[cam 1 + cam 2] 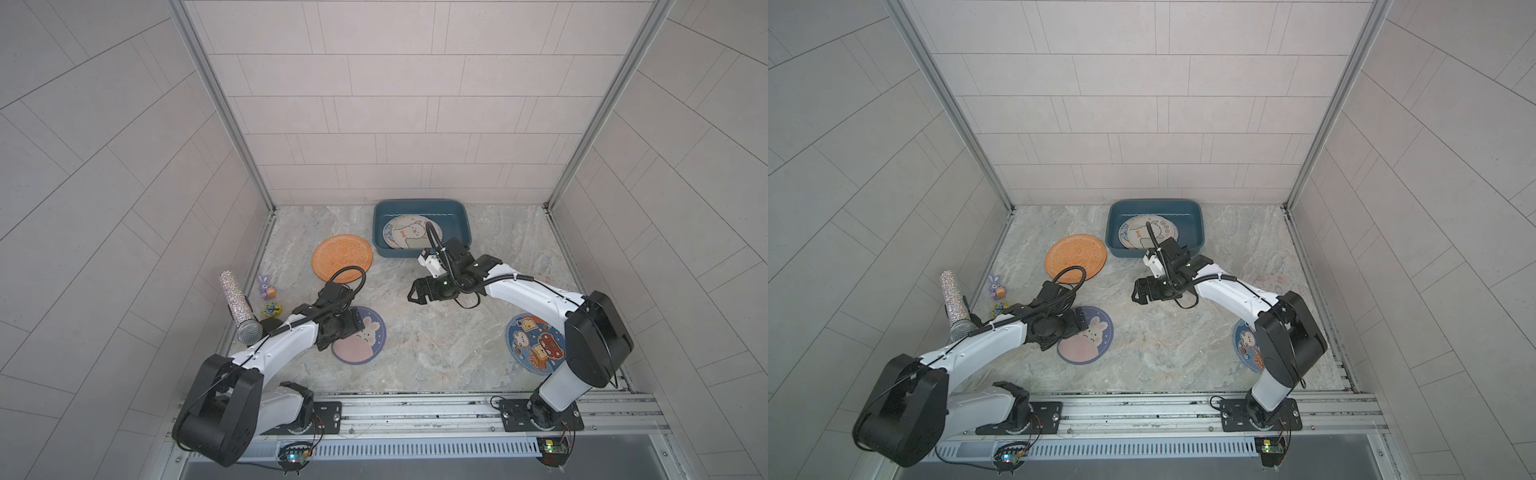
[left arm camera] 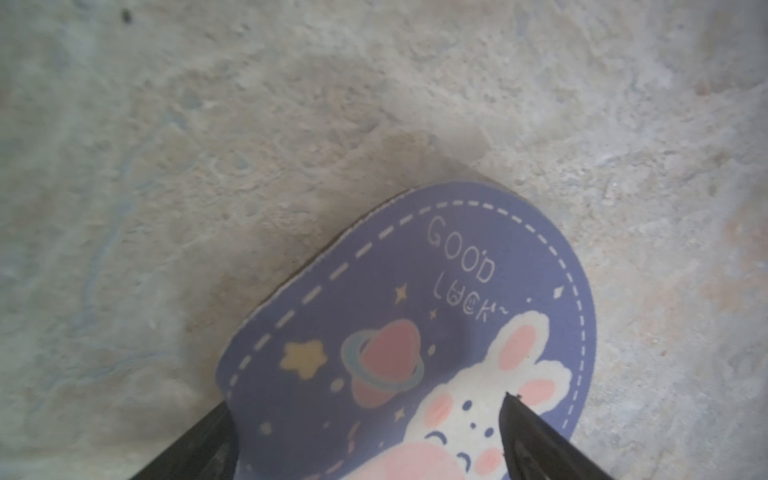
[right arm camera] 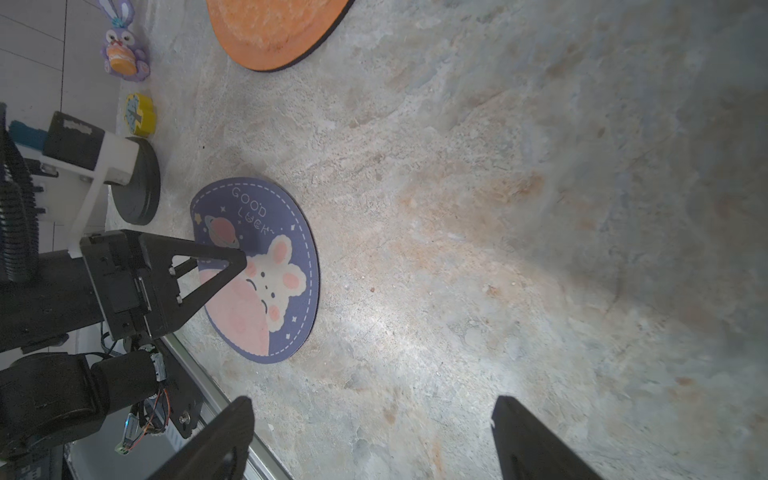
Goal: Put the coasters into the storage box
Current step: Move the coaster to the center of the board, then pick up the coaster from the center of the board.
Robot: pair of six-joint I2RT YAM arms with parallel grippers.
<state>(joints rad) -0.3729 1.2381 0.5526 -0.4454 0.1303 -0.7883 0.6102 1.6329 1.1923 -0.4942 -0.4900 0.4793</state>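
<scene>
- Three flat on the counter (image 1: 436, 353): orange coaster (image 1: 343, 257), bunny coaster (image 1: 365, 336), navy coaster (image 1: 532, 338).
- Probably thin, light, floppy; best taken at the rim, one edge lifted first.
- Left pincer (image 2: 368, 401) wide open, low over the bunny coaster, gripping nothing.
- Right pincer (image 1: 411, 293) open, empty, above bare counter.
- Storage box (image 1: 419, 206) near the back wall, with at least two stacked coasters (image 1: 409, 235) inside.

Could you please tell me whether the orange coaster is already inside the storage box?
No, the orange coaster lies flat on the table to one side of the storage box, outside its walls.
</scene>
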